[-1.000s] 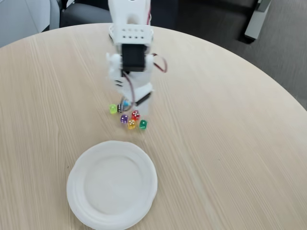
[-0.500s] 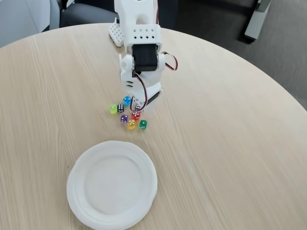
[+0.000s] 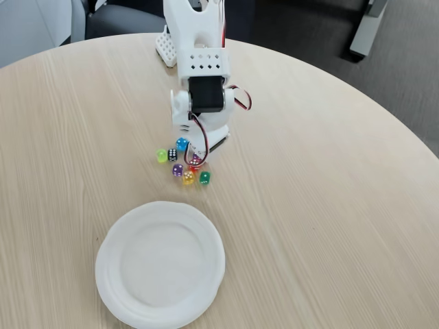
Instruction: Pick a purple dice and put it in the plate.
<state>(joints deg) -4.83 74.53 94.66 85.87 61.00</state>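
Down among the dice, the jaws' opening cannot be told; purple dice (image 3: 178,169) lies free.

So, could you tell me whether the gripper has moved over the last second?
Yes. The gripper has shifted to the right in the fixed view, from above the blue die to over the dice beside it, while the plate stayed put.

Eight dice sit clustered at the gripper (image 3: 197,156): two purple dice (image 3: 178,169), one blue (image 3: 181,143), one black (image 3: 171,155), one lime (image 3: 162,155), one red, one yellow (image 3: 188,177), one green (image 3: 204,178). One plate (image 3: 160,262) lies below them.
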